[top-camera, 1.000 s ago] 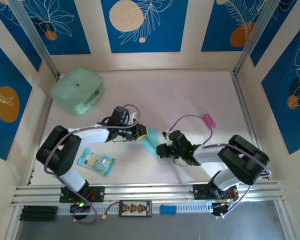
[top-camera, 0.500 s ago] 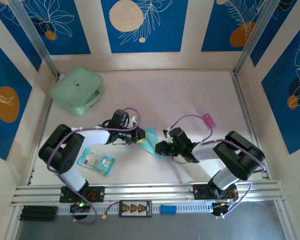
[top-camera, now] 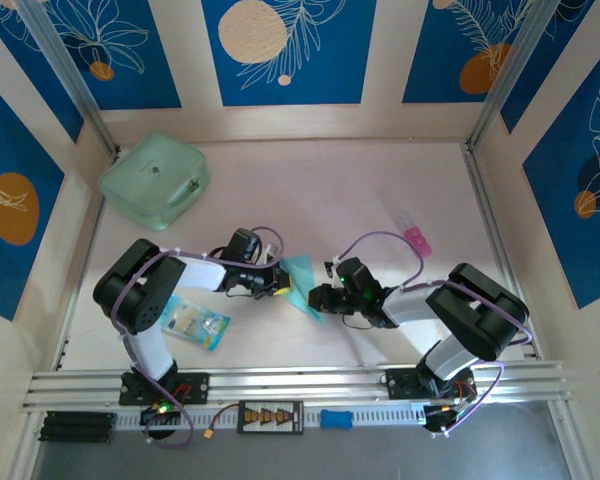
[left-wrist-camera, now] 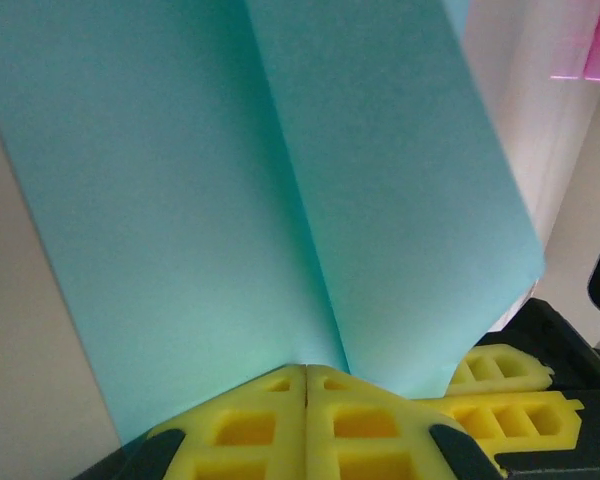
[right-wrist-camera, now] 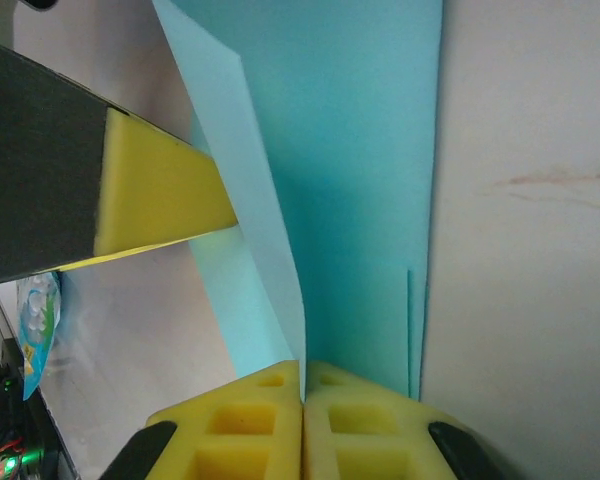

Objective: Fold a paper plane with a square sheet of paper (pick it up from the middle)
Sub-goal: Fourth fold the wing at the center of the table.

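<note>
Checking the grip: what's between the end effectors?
The folded blue paper, pinched by left end effector and right end effector, in the top view.

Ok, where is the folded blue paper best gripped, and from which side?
At its centre crease, edge-on from an end, I'd say: the paper is thin and limp, the crease its stiffest line. The left gripper and right gripper are each shut on the paper, from opposite sides.

L wrist: paper plane cut off at top; pink obj blurred, cropped.
</note>
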Robot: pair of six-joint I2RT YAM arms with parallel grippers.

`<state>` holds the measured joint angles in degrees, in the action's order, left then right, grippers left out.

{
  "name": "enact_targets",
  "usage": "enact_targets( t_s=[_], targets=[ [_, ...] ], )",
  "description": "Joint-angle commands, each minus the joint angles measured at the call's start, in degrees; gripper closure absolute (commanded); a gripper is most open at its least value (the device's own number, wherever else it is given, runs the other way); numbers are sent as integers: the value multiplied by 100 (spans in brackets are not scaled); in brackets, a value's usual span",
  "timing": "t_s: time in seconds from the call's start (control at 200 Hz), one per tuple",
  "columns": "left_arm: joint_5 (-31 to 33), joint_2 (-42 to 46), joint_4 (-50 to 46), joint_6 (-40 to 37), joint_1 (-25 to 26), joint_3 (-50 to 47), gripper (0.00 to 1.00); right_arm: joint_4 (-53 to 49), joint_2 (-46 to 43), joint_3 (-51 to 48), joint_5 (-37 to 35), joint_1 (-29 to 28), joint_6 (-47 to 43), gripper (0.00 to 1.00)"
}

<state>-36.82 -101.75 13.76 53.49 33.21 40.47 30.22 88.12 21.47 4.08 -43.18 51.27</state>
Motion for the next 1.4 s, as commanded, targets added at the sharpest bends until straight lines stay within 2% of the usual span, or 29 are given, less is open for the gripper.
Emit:
enact_targets(
  t_s=[0.0,0.775,1.1,1.395],
  targets=[
    [64,-89,-217,-171,36,-108,94,102,-149,-158,-100,-42,126,90],
    [133,6,-287,-243,35,-74,94,388,48,-308,-23,-24,382,91],
    [23,350,-76,-239,34,57,90,397,196,-272,23,-24,470,91],
    [-136,512,449,-7,102,-23,90,644,213,-407,27,11,632,92]
  ],
)
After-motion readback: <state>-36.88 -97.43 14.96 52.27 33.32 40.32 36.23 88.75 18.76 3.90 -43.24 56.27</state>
